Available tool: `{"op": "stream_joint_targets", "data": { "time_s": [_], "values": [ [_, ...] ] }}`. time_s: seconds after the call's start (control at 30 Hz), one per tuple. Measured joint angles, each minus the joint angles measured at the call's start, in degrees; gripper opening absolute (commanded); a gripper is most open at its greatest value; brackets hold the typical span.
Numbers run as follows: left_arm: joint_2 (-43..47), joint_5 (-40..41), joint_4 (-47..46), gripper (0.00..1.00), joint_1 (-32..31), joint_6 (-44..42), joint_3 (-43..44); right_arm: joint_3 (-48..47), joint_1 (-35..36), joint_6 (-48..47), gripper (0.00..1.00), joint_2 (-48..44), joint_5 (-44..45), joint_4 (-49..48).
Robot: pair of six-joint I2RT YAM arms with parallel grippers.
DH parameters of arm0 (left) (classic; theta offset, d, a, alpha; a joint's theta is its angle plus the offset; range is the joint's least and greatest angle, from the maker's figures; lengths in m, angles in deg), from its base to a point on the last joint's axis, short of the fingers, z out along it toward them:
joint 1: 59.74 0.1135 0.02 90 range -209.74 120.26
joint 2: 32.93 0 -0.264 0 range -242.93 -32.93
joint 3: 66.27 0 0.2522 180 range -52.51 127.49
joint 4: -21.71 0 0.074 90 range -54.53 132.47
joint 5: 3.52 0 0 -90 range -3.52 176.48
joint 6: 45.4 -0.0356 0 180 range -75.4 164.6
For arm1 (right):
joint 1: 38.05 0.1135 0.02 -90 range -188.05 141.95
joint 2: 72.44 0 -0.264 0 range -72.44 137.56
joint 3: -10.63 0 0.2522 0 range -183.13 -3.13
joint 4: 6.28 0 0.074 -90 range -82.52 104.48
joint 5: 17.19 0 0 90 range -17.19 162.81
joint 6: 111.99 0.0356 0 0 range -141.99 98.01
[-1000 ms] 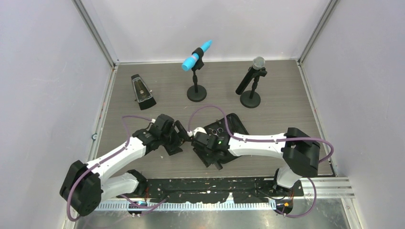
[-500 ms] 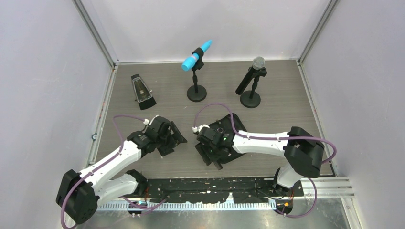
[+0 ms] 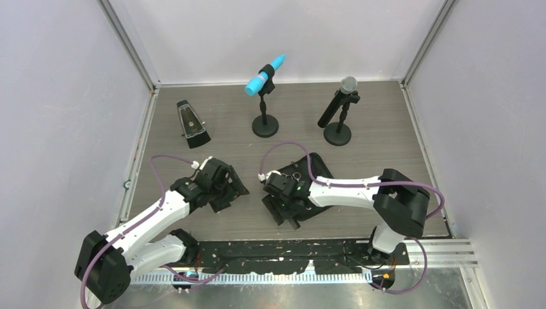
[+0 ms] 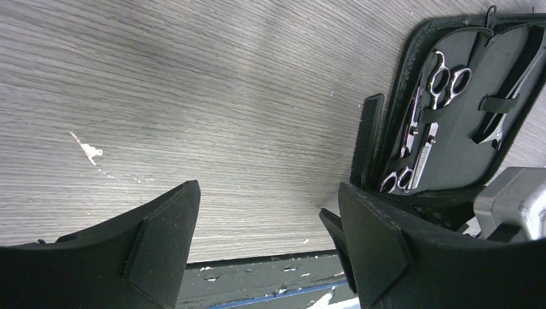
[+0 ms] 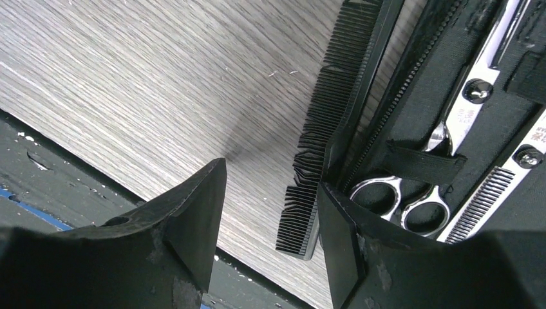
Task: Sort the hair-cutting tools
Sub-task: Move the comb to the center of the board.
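Observation:
The black zip case (image 3: 320, 171) lies open at mid table. In the left wrist view two silver scissors (image 4: 443, 72) (image 4: 407, 172) sit strapped inside the case (image 4: 454, 158), with a thin black and silver tool under a strap at its right. The long black comb (image 4: 367, 138) lies along the case's left edge. My right gripper (image 5: 270, 212) is open over the comb's near end (image 5: 341, 109), which lies by its right finger (image 5: 351, 238); scissors (image 5: 399, 193) lie beyond. In the top view it (image 3: 270, 196) hovers at the case's left edge. My left gripper (image 3: 237, 188) (image 4: 267, 212) is open and empty, left of the case.
A black pyramid metronome (image 3: 191, 122) stands at the back left. Two microphone stands (image 3: 264, 122) (image 3: 338, 132) stand at the back, one with a blue microphone (image 3: 264, 75). The table's front edge (image 4: 257, 261) runs just below both grippers. Grey walls enclose the table.
My left gripper has drawn back to the left, away from the case and the right gripper. My right gripper has stayed at the case's left edge, shifting only slightly.

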Motion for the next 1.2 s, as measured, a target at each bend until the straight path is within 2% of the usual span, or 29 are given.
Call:
{"op": "stream_joint_targets", "data": {
  "time_s": [0.3, 0.73, 0.83, 0.97, 1.2],
  "values": [
    [0.8, 0.7, 1.2, 0.83, 0.0, -0.6, 0.0, -0.6, 0.0, -0.1, 0.61, 0.6, -0.2, -0.4],
    [1.4, 1.1, 2.3, 0.83, 0.0, -1.4, 0.0, -5.5, 3.9, -3.2, 0.6, 5.4, -7.3, -1.4],
    [1.8, 1.3, 2.7, 0.83, 0.0, -1.4, 0.0, -6.2, 4.1, -3.5, 0.62, 5.3, -6.0, -1.0],
    [2.1, 1.5, 2.7, 0.83, 0.0, -1.4, 0.0, -6.2, 4.1, -3.2, 0.72, 3.8, -1.0, 0.6],
    [2.1, 1.5, 2.7, 0.83, 0.0, -1.4, 0.0, -6.2, 2.7, -3.0, 0.75, -0.2, 4.2, 1.3]
  ]
}}
